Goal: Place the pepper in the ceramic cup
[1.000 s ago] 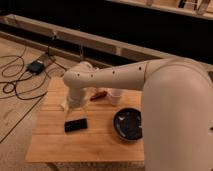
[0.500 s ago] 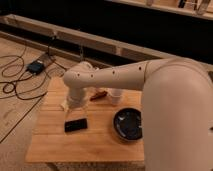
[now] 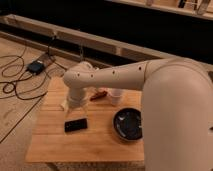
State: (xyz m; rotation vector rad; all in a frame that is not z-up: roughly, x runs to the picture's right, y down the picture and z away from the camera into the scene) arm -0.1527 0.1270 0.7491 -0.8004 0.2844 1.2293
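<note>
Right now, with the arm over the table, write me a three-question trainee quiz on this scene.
1. True or false: the pepper is inside the ceramic cup.
2. Which sits nearest the table's front edge? A) dark bowl B) ceramic cup C) pepper
3. In the picture, on which side of the pepper is the gripper?

Key: 1 false, it lies on the table beside the cup. 2 A. 3 left, well above the table.

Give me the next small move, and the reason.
Probably ease the gripper sideways to the pepper: it hangs well above the table, off to the side of the pepper, not over it, and the pepper lies on the wood next to the ceramic cup.
</note>
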